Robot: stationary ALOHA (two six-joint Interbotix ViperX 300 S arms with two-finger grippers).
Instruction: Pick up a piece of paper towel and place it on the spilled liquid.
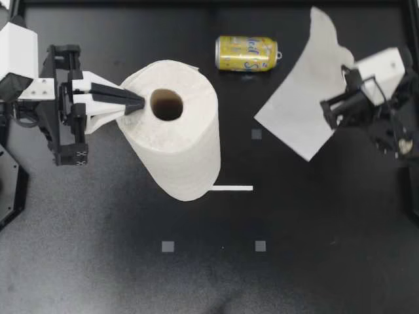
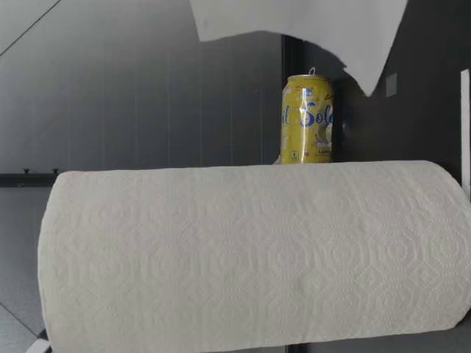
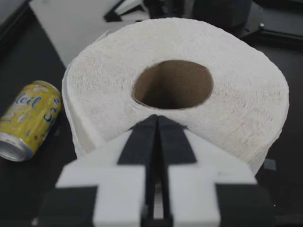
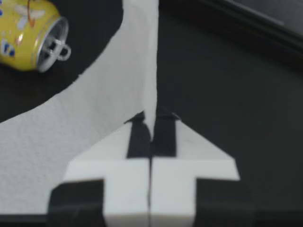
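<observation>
A thick white paper towel roll (image 1: 171,124) stands upright left of the table's middle. My left gripper (image 1: 141,103) is shut, and its tips rest on the roll's top (image 3: 175,85) just beside the cardboard core. My right gripper (image 1: 347,69) is shut on the edge of a torn paper towel sheet (image 1: 304,98), which hangs above the table at the right. The right wrist view shows the sheet (image 4: 85,118) pinched between the black fingertips (image 4: 139,124). In the low view the sheet (image 2: 309,29) hangs above the roll (image 2: 250,254). I cannot make out any spilled liquid.
A yellow drink can (image 1: 247,53) lies on its side at the back, between the roll and the sheet, and also shows as the can (image 4: 33,28) ahead of my right gripper. A thin white strip (image 1: 232,188) lies by the roll's base.
</observation>
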